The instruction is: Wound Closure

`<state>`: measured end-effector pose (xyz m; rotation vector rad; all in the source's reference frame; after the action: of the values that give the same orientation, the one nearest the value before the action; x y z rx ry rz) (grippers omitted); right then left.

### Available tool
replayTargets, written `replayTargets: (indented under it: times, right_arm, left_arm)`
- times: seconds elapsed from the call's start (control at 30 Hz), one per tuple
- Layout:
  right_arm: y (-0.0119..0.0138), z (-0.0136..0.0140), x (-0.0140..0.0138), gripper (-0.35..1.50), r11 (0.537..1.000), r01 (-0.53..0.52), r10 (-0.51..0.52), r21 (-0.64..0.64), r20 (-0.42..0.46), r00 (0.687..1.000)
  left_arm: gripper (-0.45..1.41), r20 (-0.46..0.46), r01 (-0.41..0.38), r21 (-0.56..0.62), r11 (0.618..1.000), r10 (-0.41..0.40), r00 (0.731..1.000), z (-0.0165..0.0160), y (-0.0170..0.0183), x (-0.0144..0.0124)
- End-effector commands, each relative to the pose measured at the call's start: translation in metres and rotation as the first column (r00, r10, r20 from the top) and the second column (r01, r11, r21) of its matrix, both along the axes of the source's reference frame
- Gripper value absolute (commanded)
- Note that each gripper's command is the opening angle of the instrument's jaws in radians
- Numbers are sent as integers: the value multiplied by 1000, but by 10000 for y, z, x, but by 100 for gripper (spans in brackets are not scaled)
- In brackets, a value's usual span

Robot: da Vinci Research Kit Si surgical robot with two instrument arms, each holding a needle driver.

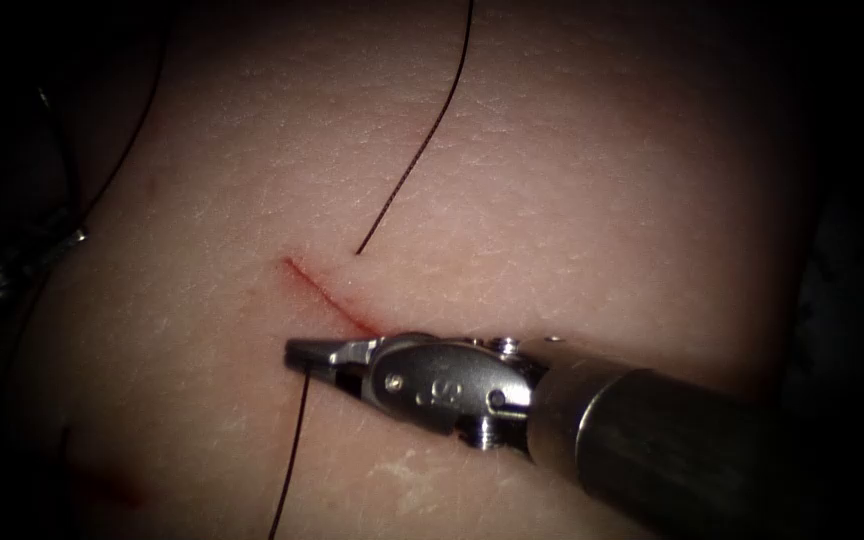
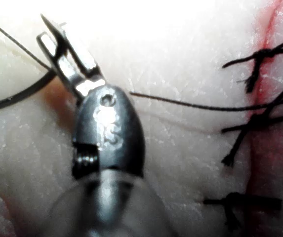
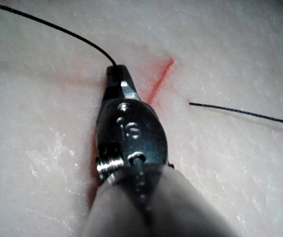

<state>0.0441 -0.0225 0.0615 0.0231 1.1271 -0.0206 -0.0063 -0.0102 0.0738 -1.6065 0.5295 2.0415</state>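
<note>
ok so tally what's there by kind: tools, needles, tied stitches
tools: 2, left tool holding the needle by its tail end, right tool holding thread
needles: 1, out of the tissue
tied stitches: 3
total: 6

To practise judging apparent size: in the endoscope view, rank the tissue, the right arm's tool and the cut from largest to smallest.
1. Tissue.
2. Right arm's tool, shut on the thread; nearness to the camera enlarges it.
3. Cut, its visible part.
</note>
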Motion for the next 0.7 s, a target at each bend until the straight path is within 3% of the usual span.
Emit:
replayTargets:
  times: [0.03,0.4,0.7]
  right_arm:
    - [-14,-3,3,-35,1000,0,0,-2,1,1000]
    - [-97,-62,-1,-35,996,85,-84,-37,16,996]
    - [-164,-81,16,-35,984,175,-175,-32,8,984]
  left_arm:
    - [-45,1,-1,3,1000,1,1000,8,-7,-4]
    - [-45,0,1,3,1000,-1,1000,9,-7,-6]
    - [-45,0,1,2,1000,-1,1000,8,-8,-6]
